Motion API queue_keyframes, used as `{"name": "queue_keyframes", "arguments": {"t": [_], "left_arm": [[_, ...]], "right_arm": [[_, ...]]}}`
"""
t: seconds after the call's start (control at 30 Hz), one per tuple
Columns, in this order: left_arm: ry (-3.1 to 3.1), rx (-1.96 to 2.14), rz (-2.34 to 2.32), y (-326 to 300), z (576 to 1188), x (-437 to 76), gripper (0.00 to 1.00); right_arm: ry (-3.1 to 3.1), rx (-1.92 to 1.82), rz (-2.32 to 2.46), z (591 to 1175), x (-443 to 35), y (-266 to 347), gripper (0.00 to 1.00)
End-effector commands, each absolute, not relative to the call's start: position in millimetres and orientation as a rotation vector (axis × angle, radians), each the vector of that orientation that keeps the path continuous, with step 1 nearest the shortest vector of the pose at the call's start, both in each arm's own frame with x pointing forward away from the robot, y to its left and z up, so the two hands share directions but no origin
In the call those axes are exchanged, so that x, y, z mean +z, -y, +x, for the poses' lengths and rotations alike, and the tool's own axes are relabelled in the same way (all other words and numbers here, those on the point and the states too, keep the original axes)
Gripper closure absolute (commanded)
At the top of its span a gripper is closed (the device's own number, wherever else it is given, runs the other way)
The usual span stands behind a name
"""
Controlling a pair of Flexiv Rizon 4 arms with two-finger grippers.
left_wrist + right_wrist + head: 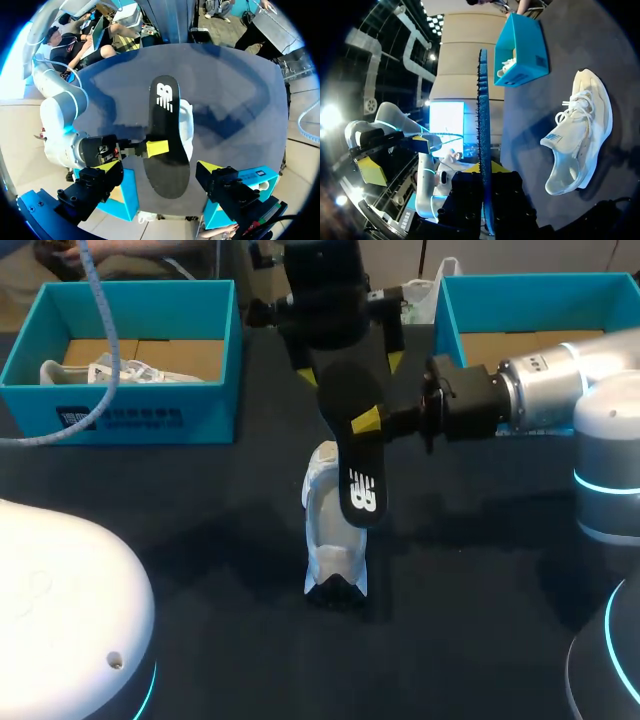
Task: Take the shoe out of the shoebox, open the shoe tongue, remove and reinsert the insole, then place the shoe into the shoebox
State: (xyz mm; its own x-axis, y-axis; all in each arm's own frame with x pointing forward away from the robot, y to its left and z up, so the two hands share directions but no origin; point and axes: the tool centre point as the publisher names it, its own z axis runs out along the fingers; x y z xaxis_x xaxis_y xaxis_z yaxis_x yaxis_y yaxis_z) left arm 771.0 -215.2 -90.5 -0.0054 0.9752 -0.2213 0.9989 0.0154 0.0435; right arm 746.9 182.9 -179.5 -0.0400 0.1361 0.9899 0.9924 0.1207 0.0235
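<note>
- Dark table [190, 540]; white shoe [335, 540] sits mid-table, outside the teal shoeboxes [130, 415].
- Right gripper [365, 422] clamped on black insole [355, 460], held just above the shoe. Left gripper [159, 165] spread wide and empty, above both.
- Risk: pinch is at one edge only. Insole could pivot or buckle against the collar on reinsertion, tipping the unsteadied shoe.
- Insole thin, flexible-looking, pale logo at one end. Shoe cream-white, laced.

My right gripper [366, 422] level from the side, fingers pinching a flat black insole [360, 490], my left gripper [160, 166] overhead, fingers spread wide
</note>
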Motion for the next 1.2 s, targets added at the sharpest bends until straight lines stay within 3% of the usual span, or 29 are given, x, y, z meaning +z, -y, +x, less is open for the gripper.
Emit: {"name": "queue_keyframes", "arguments": {"t": [0.03, 1.2], "left_arm": [[-2.083, -0.224, 2.043, 212.2, 772.4, -91.3, 0.0], [-1.584, -0.798, 1.528, 161.5, 779.8, -82.7, 0.0]], "right_arm": [[1.388, -1.074, -1.205, 747.3, -180.5, -184.7, 1.0], [1.38, -1.077, -1.249, 746.5, -161.5, -163.0, 1.0]]}}
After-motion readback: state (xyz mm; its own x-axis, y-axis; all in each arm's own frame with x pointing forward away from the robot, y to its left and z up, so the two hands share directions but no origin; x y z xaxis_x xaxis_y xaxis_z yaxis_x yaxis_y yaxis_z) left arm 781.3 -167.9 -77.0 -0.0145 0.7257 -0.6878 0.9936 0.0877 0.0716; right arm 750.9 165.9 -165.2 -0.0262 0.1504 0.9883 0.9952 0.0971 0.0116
